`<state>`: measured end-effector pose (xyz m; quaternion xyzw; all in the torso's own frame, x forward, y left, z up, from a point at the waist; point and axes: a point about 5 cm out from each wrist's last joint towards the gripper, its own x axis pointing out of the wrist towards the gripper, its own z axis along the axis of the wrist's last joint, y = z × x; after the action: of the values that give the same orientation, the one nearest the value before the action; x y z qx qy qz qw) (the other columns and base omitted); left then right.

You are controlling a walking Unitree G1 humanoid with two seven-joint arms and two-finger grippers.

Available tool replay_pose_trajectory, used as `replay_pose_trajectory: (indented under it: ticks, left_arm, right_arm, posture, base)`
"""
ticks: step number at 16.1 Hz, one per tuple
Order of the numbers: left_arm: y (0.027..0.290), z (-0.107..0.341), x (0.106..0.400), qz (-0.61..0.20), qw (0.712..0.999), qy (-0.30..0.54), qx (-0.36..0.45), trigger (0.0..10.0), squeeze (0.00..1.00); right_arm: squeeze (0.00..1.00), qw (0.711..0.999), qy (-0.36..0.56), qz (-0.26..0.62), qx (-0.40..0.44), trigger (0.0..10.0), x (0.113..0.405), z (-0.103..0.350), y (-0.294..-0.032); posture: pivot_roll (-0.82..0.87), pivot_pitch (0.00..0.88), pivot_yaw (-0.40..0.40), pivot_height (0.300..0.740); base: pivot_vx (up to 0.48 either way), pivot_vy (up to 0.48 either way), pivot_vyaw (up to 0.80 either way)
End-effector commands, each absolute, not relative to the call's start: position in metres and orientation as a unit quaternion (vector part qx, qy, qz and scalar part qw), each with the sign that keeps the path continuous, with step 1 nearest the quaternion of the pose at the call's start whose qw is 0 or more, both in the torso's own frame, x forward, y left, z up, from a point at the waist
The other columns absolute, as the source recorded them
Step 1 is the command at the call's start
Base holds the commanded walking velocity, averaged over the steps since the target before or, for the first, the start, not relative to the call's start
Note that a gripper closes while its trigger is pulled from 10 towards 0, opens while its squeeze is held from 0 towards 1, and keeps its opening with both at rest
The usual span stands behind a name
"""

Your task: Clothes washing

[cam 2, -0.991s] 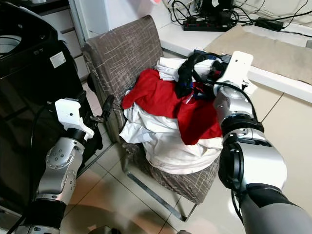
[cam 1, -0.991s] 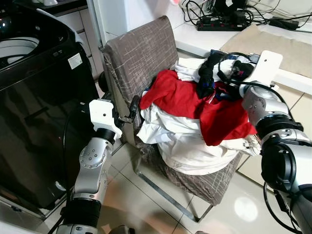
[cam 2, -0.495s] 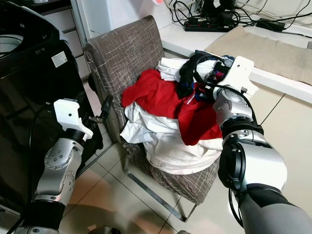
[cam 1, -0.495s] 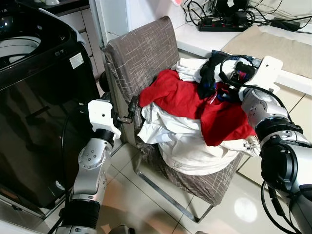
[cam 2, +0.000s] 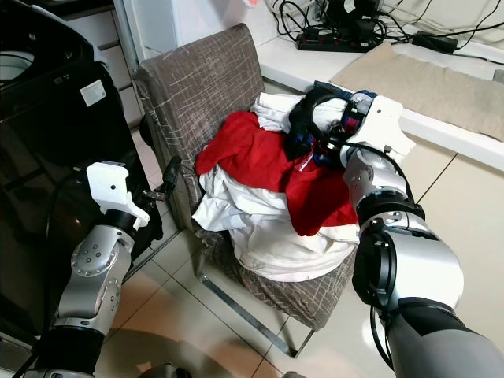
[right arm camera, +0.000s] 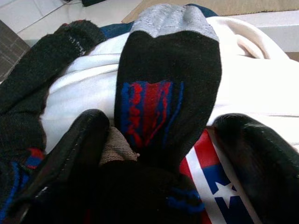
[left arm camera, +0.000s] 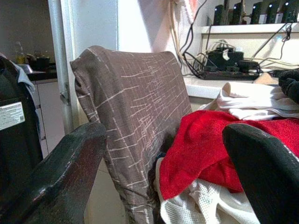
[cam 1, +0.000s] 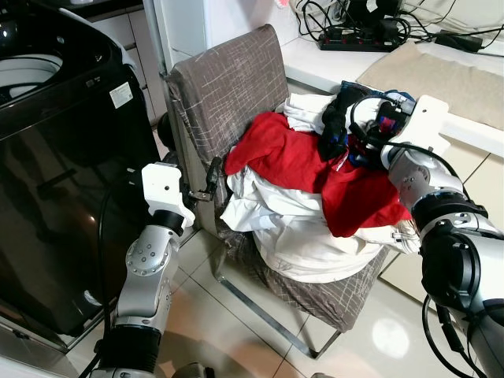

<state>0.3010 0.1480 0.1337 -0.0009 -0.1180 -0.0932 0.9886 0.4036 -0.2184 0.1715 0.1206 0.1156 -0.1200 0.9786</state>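
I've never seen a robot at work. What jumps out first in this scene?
A heap of laundry on a brown chair, topped by a bright red garment over white clothes. The right gripper, fingers open, is down on a black sock at the heap's top. A black washing machine stands at the left, with the left gripper beside the chair.

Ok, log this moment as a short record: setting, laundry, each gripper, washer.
setting: brown chair on a tiled floor, black washer on the robot's left
laundry: pile on the chair seat, red garment over white clothes, black sock on top
right gripper: open, fingers either side of the sock
left gripper: open, beside the chair's edge, holding nothing
washer: lid up
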Motion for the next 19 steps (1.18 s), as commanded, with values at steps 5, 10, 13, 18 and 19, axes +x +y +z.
replay_pose_trajectory:
  ticks: [5,10,13,18,19]
  left_arm:
    - [0.143,0.134,0.302,-0.095,0.989,-0.114,0.002,10.0,0.00]
    - [0.139,0.132,0.304,-0.100,0.989,-0.109,0.003,10.0,0.00]
    - [0.138,0.133,0.305,-0.101,0.989,-0.111,0.004,10.0,0.00]
    - [0.135,0.134,0.307,-0.112,0.988,-0.110,0.009,10.0,0.00]
    - [0.134,0.134,0.307,-0.112,0.987,-0.110,0.008,10.0,0.00]
  right_arm:
    - [0.00,0.977,0.149,-0.108,0.109,0.0,0.394,0.144,-0.217]
    - [0.00,0.989,0.110,-0.081,0.063,0.0,0.394,0.144,-0.209]
    - [0.00,0.988,0.106,-0.093,0.056,0.0,0.388,0.133,-0.213]
    - [0.00,0.992,0.081,-0.095,0.018,0.0,0.385,0.131,-0.211]
    - [0.00,0.991,0.080,-0.101,0.034,0.0,0.384,0.129,-0.212]
  posture:
    - [-0.07,0.009,-0.023,0.740]
    - [-0.07,0.002,-0.025,0.740]
    - [-0.07,0.000,-0.023,0.740]
    - [-0.09,0.000,-0.014,0.740]
    - [-0.09,0.000,-0.014,0.740]
  base:
    - [0.000,0.000,0.00]
    - [0.000,0.000,0.00]
    - [0.000,0.000,0.00]
    - [0.000,0.000,0.00]
    - [0.000,0.000,0.00]
